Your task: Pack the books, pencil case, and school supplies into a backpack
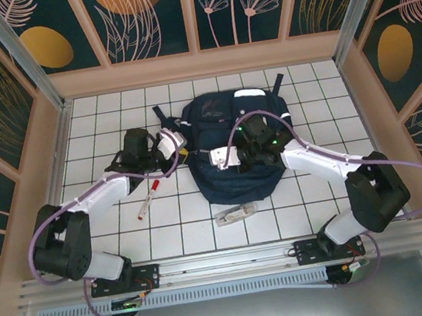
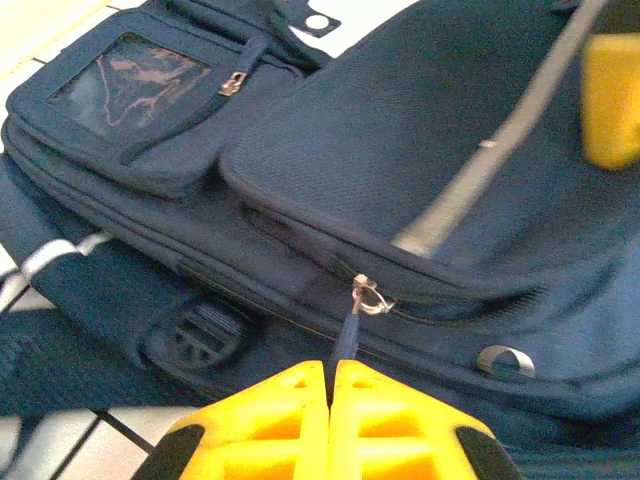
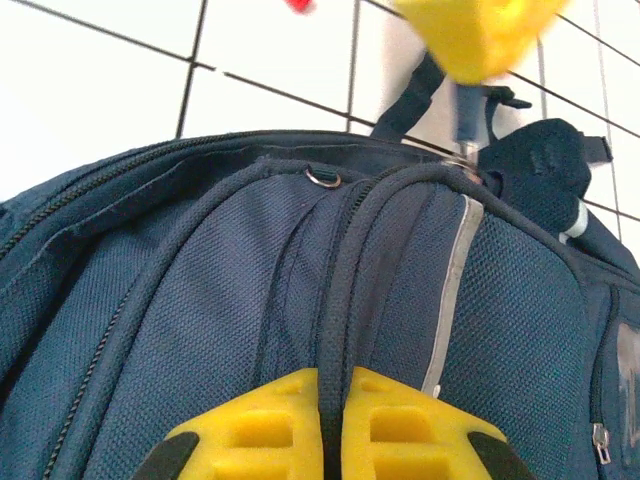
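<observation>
1 navy backpack (image 1: pixel 230 183) flat at centre of tiled table (image 1: pixel 88 120), 2 grippers on it, L gripper (image 2: pixel 330 378) pinched tight on 1 zip pull (image 2: pixel 347 335), R gripper (image 3: pixel 331 385) clamped on backpack seam ridge, 1 marker (image 1: pixel 147 198) at backpack's 8 o'clock, 1 clear case (image 1: pixel 234 213) at 6 o'clock, both apart from it.

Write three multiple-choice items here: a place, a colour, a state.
1. The marker lies: A) on the backpack; B) on the tiles left of it; C) in a gripper.
2. The backpack is: A) navy; B) red; C) green.
3. The left gripper is: A) open; B) shut on the zip pull; C) shut on the marker.
Key: B, it rests on white tiles beside the bag; A, the fabric is navy; B, its closed fingers pinch the blue pull.
</observation>
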